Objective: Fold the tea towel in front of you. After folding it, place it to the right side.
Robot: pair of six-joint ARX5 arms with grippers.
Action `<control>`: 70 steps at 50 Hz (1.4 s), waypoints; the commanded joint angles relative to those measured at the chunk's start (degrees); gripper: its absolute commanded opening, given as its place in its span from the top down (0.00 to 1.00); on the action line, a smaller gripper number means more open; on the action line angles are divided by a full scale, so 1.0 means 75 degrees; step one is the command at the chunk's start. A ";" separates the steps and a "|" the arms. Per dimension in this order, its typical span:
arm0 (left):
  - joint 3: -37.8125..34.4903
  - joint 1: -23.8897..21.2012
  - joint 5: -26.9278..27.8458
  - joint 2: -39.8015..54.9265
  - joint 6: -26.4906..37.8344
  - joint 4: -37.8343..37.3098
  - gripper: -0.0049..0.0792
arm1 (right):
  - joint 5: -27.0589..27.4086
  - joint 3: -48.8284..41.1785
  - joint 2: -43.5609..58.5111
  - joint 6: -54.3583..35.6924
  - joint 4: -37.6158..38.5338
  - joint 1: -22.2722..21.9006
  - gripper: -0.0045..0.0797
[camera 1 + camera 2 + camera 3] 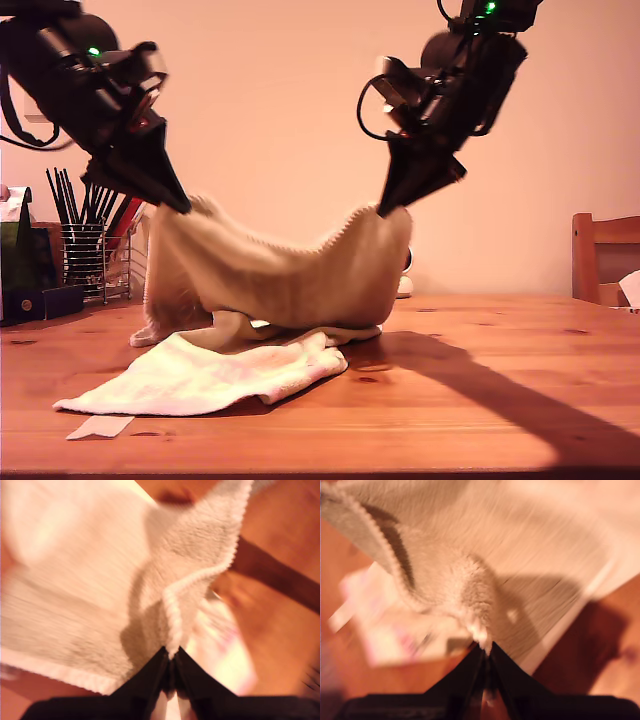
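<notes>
Exterior view: the towel (290, 270) hangs lifted between two arms, its near part lying on the table (480, 400); I judge the fold only begun, placing still to do. A chair (605, 258) stands at this view's right, a rack of utensils (85, 240) at its left.

First wrist view: my first gripper (171, 656) is pinched tight on a towel edge.

Second wrist view: my second gripper (486, 651) likewise clamps a corner
</notes>
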 commanded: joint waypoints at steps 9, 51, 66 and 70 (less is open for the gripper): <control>-0.0370 -0.0254 0.0044 0.0003 0.0166 -0.1032 0.97 | -0.0210 -0.0280 -0.0082 -0.0303 -0.1169 -0.0029 0.96; -0.2104 -0.0364 0.0507 -0.1067 -0.0577 -0.0178 0.97 | -0.0169 -0.2200 -0.0125 -0.0265 -0.0784 0.0230 0.96; -0.2104 0.0227 -0.0347 -0.1061 -0.0842 0.0930 0.97 | 0.0140 -0.1935 -0.0125 0.0918 0.1591 0.0230 0.96; -0.2104 0.0350 -0.0481 -0.1046 -0.0918 0.1192 0.97 | 0.0280 -0.1920 -0.0125 0.1166 0.2142 0.0233 0.96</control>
